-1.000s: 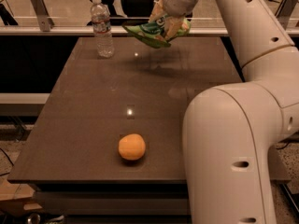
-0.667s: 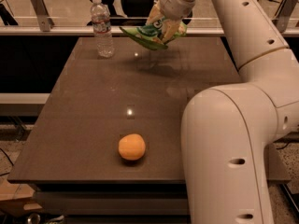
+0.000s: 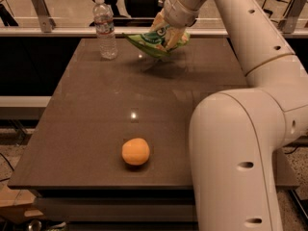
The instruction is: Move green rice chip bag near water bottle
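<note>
The green rice chip bag [image 3: 153, 41] is a crinkly light-green pouch held in the air above the far part of the table. My gripper [image 3: 166, 31] is shut on the bag from above and behind. The water bottle [image 3: 105, 28], clear with a white cap, stands upright at the far left of the table. The bag's left tip hangs a short way right of the bottle, not touching it. A shadow of the bag lies on the table under it.
A round orange fruit [image 3: 135, 151] lies near the front of the dark table [image 3: 86, 109]. My large white arm [image 3: 250, 129] fills the right side of the view. A rail and chair shapes stand behind the table's far edge.
The gripper with the bag has moved left, closer to the water bottle. The bottle and the orange have not moved.
</note>
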`<control>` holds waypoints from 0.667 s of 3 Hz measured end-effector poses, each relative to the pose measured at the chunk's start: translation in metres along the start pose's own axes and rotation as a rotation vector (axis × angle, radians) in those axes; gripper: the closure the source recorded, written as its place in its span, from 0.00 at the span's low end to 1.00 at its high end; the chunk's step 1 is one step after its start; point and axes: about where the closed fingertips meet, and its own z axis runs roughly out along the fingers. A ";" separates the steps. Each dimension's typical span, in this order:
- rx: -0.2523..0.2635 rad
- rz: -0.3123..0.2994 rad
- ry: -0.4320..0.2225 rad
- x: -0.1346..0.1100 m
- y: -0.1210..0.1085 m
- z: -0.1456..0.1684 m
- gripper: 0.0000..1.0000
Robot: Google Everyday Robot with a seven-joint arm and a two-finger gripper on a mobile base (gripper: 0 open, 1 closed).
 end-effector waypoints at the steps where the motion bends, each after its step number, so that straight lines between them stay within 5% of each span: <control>1: -0.008 0.011 -0.026 -0.001 0.005 0.010 1.00; 2: -0.028 0.005 -0.053 -0.006 0.008 0.020 0.81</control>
